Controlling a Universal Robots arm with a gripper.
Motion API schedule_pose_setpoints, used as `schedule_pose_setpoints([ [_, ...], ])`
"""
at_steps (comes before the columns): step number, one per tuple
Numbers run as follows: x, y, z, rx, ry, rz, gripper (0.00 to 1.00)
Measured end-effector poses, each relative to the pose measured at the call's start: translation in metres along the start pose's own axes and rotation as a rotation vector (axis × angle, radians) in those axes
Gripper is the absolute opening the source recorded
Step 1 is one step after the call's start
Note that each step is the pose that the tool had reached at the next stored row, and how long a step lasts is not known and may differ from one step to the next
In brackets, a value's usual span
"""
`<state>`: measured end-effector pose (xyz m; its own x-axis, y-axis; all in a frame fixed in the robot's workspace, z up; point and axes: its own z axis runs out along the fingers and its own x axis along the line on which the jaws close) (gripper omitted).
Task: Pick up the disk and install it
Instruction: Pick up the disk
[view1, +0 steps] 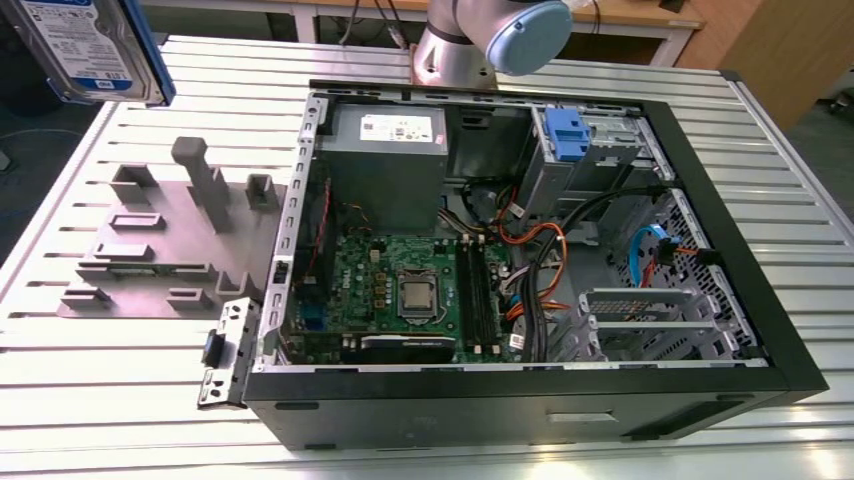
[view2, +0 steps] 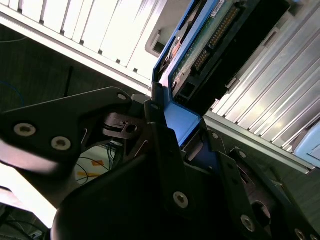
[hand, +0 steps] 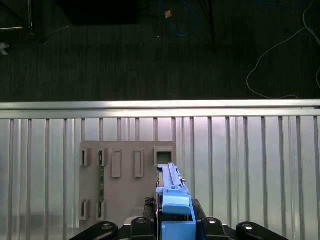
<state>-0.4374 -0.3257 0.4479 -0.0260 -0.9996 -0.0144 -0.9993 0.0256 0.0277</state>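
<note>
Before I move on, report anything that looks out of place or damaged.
Nothing stands out. The disk is clamped upright in the gripper at the exterior view's upper left, apart from the grey holder on the table. The open computer case shows no damage.

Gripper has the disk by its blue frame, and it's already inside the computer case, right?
No. The gripper does hold the disk by its blue frame, but the exterior view shows it in the air outside the computer case, over toward the grey fixture.
</note>
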Motion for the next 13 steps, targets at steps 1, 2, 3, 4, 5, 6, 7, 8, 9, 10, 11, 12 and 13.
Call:
schedule_pose_setpoints([
  [1,0.0,0.0,0.0,0.0001,0.0,0.0,0.36],
  [2,0.0,0.0,-0.0002,0.0,0.0,0.0,0.36],
  [3,0.0,0.0001,-0.0006,-0.0002,0.0001,0.0,0.36],
  [4,0.0,0.0001,-0.0009,0.0,0.0,0.0,0.36],
  [5,0.0,0.0001,-0.0015,0.0,0.0,0.0,0.36],
  [6,0.0,0.0001,-0.0021,0.0001,0.0,0.0,0.36],
  [7,0.0,0.0001,-0.0027,0.0001,0.0,0.0,0.36],
  [8,-0.0001,0.0001,-0.0032,0.0,0.0,0.0,0.36],
  [9,-0.0001,0.0001,-0.0037,0.0,0.0,0.0,0.36],
  [10,-0.0001,0.0001,-0.0043,0.0,0.0,0.0,0.36],
  [11,-0.0001,0.0001,-0.005,0.0,0.0,0.0,0.36],
  [12,-0.0001,0.0002,-0.0055,0.0,0.0,0.0,0.36],
  [13,-0.0001,0.0002,-0.0058,0.0,0.0,0.0,0.36],
])
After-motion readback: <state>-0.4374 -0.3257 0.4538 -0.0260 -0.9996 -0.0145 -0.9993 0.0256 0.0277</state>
